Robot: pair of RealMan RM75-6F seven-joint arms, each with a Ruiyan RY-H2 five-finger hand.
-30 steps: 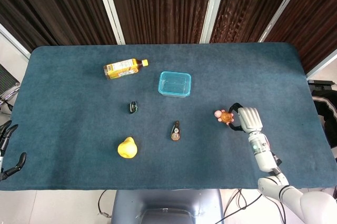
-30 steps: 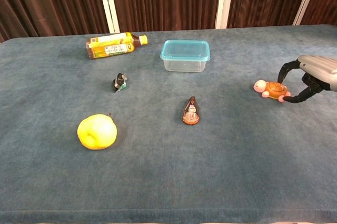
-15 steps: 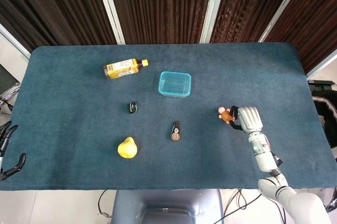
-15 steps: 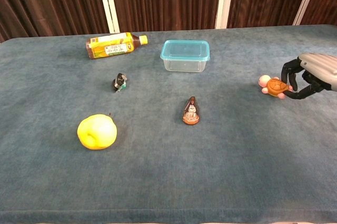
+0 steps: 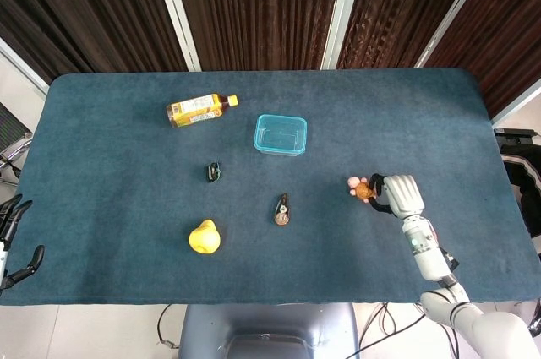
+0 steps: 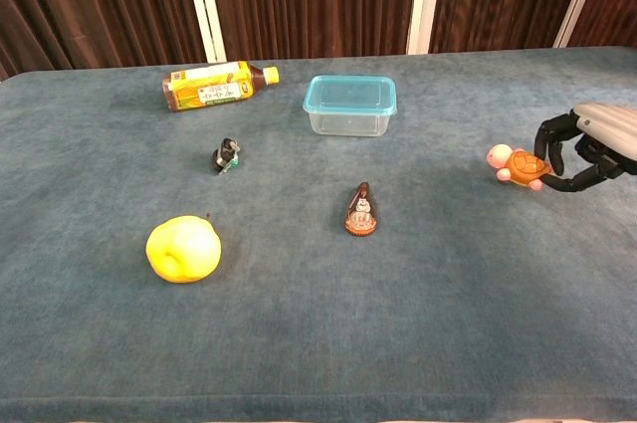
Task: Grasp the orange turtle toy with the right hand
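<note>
The orange turtle toy (image 5: 362,189) with a pink head is at the right side of the blue table. My right hand (image 5: 399,194) grips it, dark fingers curled around its shell. In the chest view the turtle (image 6: 516,166) sticks out to the left of the right hand (image 6: 589,147), its pink head pointing left. Whether it is touching the cloth I cannot tell. My left hand (image 5: 8,236) hangs off the table's left front corner, fingers apart and holding nothing.
A yellow pear-like toy (image 5: 204,237) lies front left and a small brown figure (image 5: 282,210) in the middle. A black clip (image 5: 212,171), a clear box with a teal rim (image 5: 280,134) and a lying tea bottle (image 5: 198,109) are further back.
The right hand's fingers, spread around the turtle a second ago, have closed on its shell. The turtle has tilted and shifted slightly with the hand. The left hand is unchanged.
</note>
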